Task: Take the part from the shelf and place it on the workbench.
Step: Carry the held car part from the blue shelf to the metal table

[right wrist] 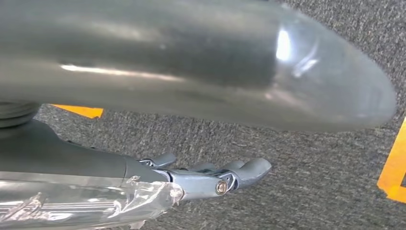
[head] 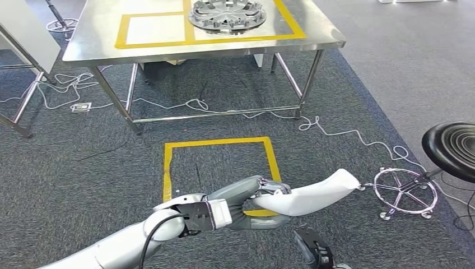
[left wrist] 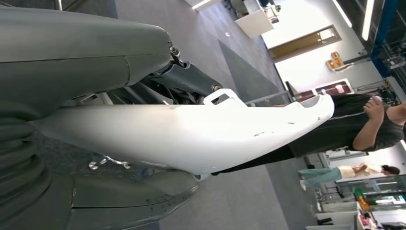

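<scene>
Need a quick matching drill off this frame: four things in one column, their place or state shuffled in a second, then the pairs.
Things:
1. white part
2. wheel cover
3. black stool
4. yellow tape square

Places or states:
A. on the carpet in front of the workbench
B. lying on the steel workbench
C. held in the left robot hand
D. standing at the right edge of the head view

Pairs: 1-C, 2-B, 3-D, 4-A

White part [head: 313, 193] in grey left hand [head: 246, 202], silver workbench [head: 101, 33] with yellow tape [head: 154, 42], dark grey carpet [head: 84, 168], black stool [head: 455, 147]
</scene>
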Controlling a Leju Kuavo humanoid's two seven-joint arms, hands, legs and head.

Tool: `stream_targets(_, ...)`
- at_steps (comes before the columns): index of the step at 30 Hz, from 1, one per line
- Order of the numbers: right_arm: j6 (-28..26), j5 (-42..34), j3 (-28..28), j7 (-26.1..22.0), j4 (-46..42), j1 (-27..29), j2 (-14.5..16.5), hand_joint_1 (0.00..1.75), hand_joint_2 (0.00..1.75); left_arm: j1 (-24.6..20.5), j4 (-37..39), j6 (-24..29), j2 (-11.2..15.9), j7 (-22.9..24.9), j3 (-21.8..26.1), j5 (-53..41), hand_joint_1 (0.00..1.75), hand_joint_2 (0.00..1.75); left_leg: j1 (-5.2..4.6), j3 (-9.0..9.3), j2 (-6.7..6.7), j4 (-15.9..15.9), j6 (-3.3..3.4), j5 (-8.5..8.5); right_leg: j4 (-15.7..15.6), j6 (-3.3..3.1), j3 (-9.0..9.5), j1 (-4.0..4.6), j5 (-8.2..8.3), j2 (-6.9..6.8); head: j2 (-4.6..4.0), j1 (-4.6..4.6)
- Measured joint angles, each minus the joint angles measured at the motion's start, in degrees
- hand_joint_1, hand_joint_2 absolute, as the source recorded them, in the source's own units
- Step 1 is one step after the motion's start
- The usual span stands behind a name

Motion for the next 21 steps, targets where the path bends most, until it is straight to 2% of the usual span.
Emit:
stream_targets(1, 0.1, 0.1, 0.0, 0.0, 0.0, 0.0, 0.0, 0.00, 0.00, -0.3, 0.1, -0.1, 0.0, 0.0, -0.1, 0.0, 1.75, 1.75, 0.19, 0.30, -0.03, -0.4, 0.21, 0.19, 1.0, 0.14, -0.34, 0.01, -0.85, 0.19, 0.01, 0.04)
stream_targets(2, 0.2, 0.2, 0.0, 0.1, 0.0, -0.1, 0.0, 0.00, 0.00, -0.6, 0.1, -0.2, -0.1, 0.1, -0.2, 0.0, 1.75, 1.75, 0.39, 0.58, -0.08, -0.8, 0.38, 0.36, 3.2, 0.27, -1.27, 0.02, -2.34, 0.44, 0.01, 0.13)
stream_targets(4, 0.4, 0.4, 0.0, 0.3, 0.0, -0.1, 0.0, 0.00, 0.00, -1.1, 0.5, -0.5, -0.1, 0.3, -0.4, 0.1, 1.75, 1.75, 0.56, 0.70, -0.22, -0.9, 0.49, 0.40, 10.9, 0.49, -4.67, -0.05, -6.37, 0.89, 0.00, 0.26)
stream_targets(5, 0.6, 0.6, 0.0, 0.4, 0.0, -0.1, 0.0, 0.00, 0.00, -1.3, 0.7, -0.6, -0.1, 0.4, -0.5, 0.2, 1.75, 1.75, 0.57, 0.70, -0.35, -0.9, 0.48, 0.39, 14.4, 0.63, -6.31, -0.09, -7.74, 0.95, -0.01, 0.30)
stream_targets(6, 0.6, 0.7, 0.0, 0.5, 0.0, -0.1, 0.0, 0.00, 0.00, -1.4, 0.9, -0.7, -0.1, 0.6, -0.7, 0.2, 1.75, 1.75, 0.60, 0.69, -0.53, -0.9, 0.42, 0.39, 16.3, 0.77, -7.14, -0.15, -8.08, 0.97, -0.01, 0.29)
stream_targets(7, 0.7, 0.8, 0.1, 0.5, 0.0, -0.1, 0.1, 0.00, 0.00, -1.4, 1.1, -0.8, -0.1, 0.7, -0.8, 0.3, 1.75, 1.75, 0.68, 0.70, -0.77, -0.8, 0.27, 0.37, 15.7, 0.90, -6.83, -0.25, -7.29, 0.98, 0.00, 0.29)
stream_targets(8, 0.7, 0.9, 0.1, 0.6, 0.0, -0.1, 0.1, 0.00, 0.00, -1.5, 1.2, -0.8, -0.1, 0.6, -0.9, 0.4, 1.75, 1.75, 0.83, 0.71, -1.07, -0.7, 0.01, 0.31, 12.9, 1.08, -5.35, -0.41, -5.59, 1.05, 0.00, 0.28)
stream_targets(9, 0.6, 1.0, 0.1, 0.6, 0.0, -0.2, 0.1, 0.00, 0.00, -1.5, 1.2, -0.9, -0.1, 0.6, -1.1, 0.5, 1.75, 1.75, 1.01, 0.70, -1.38, -0.4, -0.36, 0.18, 8.8, 1.34, -3.16, -0.67, -3.73, 1.32, 0.00, 0.29)
stream_targets(10, 0.7, 1.1, 0.1, 0.6, 0.0, -0.2, 0.2, 0.00, 0.00, -1.5, 1.2, -0.9, -0.1, 0.4, -1.2, 0.6, 1.75, 1.75, 1.04, 0.58, -1.67, -0.1, -0.83, 0.00, 5.1, 1.52, -1.08, -0.83, -2.48, 1.88, 0.00, 0.38)
stream_targets(11, 0.6, 1.1, 0.1, 0.5, 0.0, -0.2, 0.3, 0.00, 0.00, -1.5, 1.2, -1.0, -0.1, 0.2, -1.3, 0.7, 1.75, 1.75, 1.04, 0.44, -1.91, 0.3, -1.25, -0.14, 2.6, 1.31, 0.36, -0.95, -1.80, 2.31, -0.01, 0.43)
stream_targets(13, 0.5, 1.2, 0.1, 0.4, 0.0, -0.1, 0.6, 0.00, 0.00, -1.5, 1.2, -0.9, -0.1, -0.1, -1.4, 0.9, 1.75, 1.75, 0.92, 0.21, -2.21, 0.6, -1.94, -0.13, 1.6, 0.25, 1.04, -0.79, -1.95, 2.83, -0.01, 0.38)
stream_targets(14, 0.5, 1.2, 0.1, 0.4, 0.0, -0.1, 0.6, 0.00, 0.00, -1.5, 1.2, -0.8, 0.0, -0.2, -1.5, 1.0, 1.75, 1.75, 1.00, 0.18, -2.27, 0.5, -2.18, -0.06, 1.7, -0.51, 0.89, -0.73, -1.90, 2.66, 0.00, 0.27)
stream_targets(16, 0.4, 1.2, 0.0, 0.3, 0.0, 0.0, 0.6, 0.00, 0.00, -1.5, 1.2, -0.7, 0.2, -0.3, -1.4, 1.1, 1.75, 1.75, 1.11, -0.21, -1.83, 1.3, -2.66, -0.84, 1.8, -1.52, 0.77, -0.64, -1.81, 2.35, 0.00, 0.12)
stream_targets(17, 0.3, 1.2, 0.0, 0.2, 0.0, 0.0, 0.6, 0.00, 0.00, -1.5, 1.2, -0.6, 0.3, -0.3, -1.4, 1.1, 1.75, 1.75, 1.11, -1.07, -1.47, 3.2, -2.86, -2.12, 1.8, -1.93, 0.74, -0.66, -1.76, 2.12, 0.00, 0.06)
stream_targets(18, 0.3, 1.3, 0.0, 0.2, 0.0, 0.1, 0.6, 0.00, 0.00, -1.5, 1.2, -0.6, 0.3, -0.3, -1.4, 1.1, 1.75, 1.75, 1.08, -2.53, -1.10, 6.3, -3.00, -3.94, 1.7, -2.22, 0.71, -0.61, -1.75, 1.85, -0.01, 0.01)
stream_targets(20, 0.3, 1.3, 0.0, 0.2, 0.0, 0.2, 0.6, 0.00, 0.00, -1.4, 1.2, -0.5, 0.5, -0.3, -1.3, 1.1, 1.75, 1.75, 1.06, -6.27, -0.84, 14.1, -3.09, -7.46, 1.7, -2.51, 0.61, -0.43, -1.78, 1.25, -0.01, -0.03)
stream_targets(21, 0.3, 1.3, 0.0, 0.2, 0.0, 0.3, 0.6, 0.00, 0.00, -1.3, 1.2, -0.5, 0.6, -0.3, -1.3, 1.1, 1.75, 1.75, 1.05, -7.47, -0.83, 16.6, -3.01, -8.10, 1.7, -2.57, 0.58, -0.32, -1.79, 0.95, -0.01, -0.03)
